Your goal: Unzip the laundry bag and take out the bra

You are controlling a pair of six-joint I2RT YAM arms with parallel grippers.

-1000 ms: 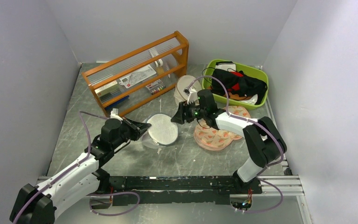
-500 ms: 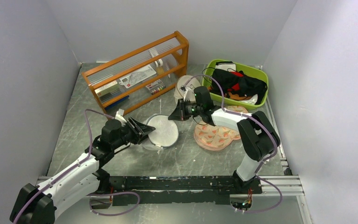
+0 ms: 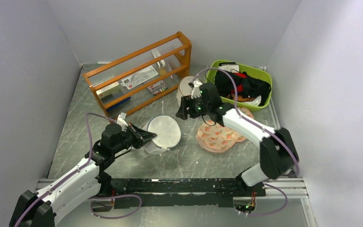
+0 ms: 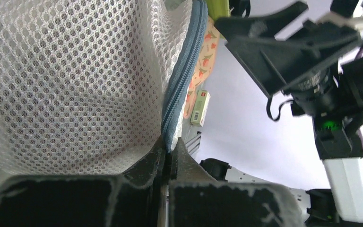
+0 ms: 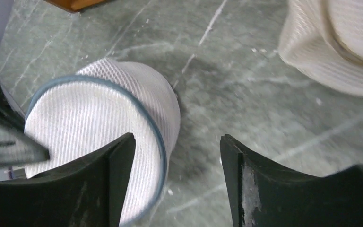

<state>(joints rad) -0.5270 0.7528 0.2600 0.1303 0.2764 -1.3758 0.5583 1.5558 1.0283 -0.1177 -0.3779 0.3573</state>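
Observation:
The laundry bag (image 3: 164, 132) is a round white mesh drum with a blue-grey zip rim, lying in the middle of the table. My left gripper (image 3: 149, 137) is shut on its near-left rim. The left wrist view shows the jaws (image 4: 170, 147) pinching the zip edge (image 4: 183, 75), with mesh (image 4: 75, 71) to the left. My right gripper (image 3: 183, 109) is open and empty, above and just right of the bag. In the right wrist view the bag (image 5: 99, 123) lies under the gripper's (image 5: 177, 144) left finger. No dark red bra shows in any view.
A cream round pouch (image 3: 189, 87) lies behind the right gripper and shows in the right wrist view (image 5: 340, 42). A peach printed pad (image 3: 220, 136) lies right of the bag. A green bin (image 3: 263, 75) with black clothing is at the back right. A wooden rack (image 3: 137, 75) stands at the back left.
My right gripper has drawn back and up from the bag's right side, still open. My left gripper, just closed on the rim again, has shifted slightly nearer with the bag.

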